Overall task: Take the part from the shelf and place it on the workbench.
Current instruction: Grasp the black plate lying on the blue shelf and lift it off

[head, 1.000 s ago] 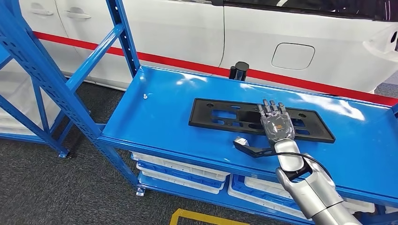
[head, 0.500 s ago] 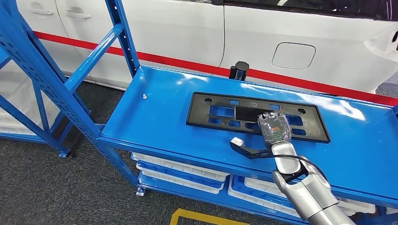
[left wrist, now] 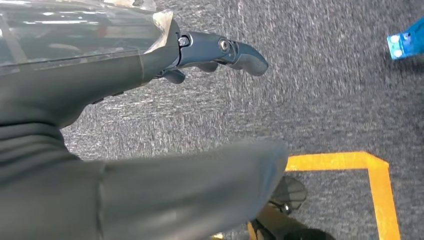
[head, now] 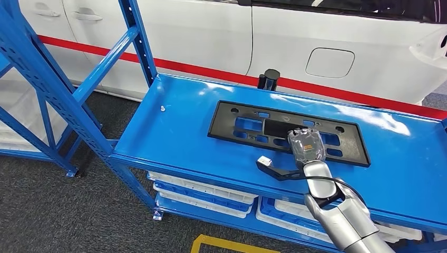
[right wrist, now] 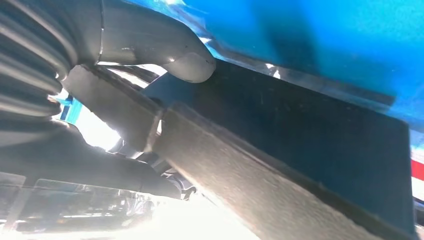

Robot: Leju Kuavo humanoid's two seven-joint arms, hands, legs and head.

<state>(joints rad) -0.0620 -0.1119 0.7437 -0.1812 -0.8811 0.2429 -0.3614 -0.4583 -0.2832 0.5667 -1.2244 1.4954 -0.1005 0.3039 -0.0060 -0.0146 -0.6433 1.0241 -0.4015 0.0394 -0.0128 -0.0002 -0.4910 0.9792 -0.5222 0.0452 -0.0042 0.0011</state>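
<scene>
Lying flat on the blue shelf (head: 179,132), the black part (head: 248,126) is seen as a long plate with rectangular cut-outs, set somewhat toward the back edge and the right half of the surface, its long side running nearly along that edge. The right hand (head: 306,146) is placed on the near long edge of the part, right of its middle, with the fingers curled down over the rim. In the right wrist view the grey thumb (right wrist: 190,62) is pressed against the dark plate (right wrist: 310,150) and the edge of the plate is seen caught in the hand, so the part is held there. Whether the part is lifted from the surface cannot be told.

The left hand (left wrist: 150,70) is hung low above grey carpet (left wrist: 325,90), with nothing in it; its dark fingers (left wrist: 240,52) are bent inward a little, and how far they are spread cannot be told.

A small white object (head: 164,108) is seen near the left back corner of the shelf. Behind the back edge a black cylinder (head: 270,78) is standing, and behind it a white car body (head: 211,37) with a red stripe (head: 200,69). White trays (head: 200,190) are stored below the shelf. A yellow line (head: 221,243) is marked on the floor.
</scene>
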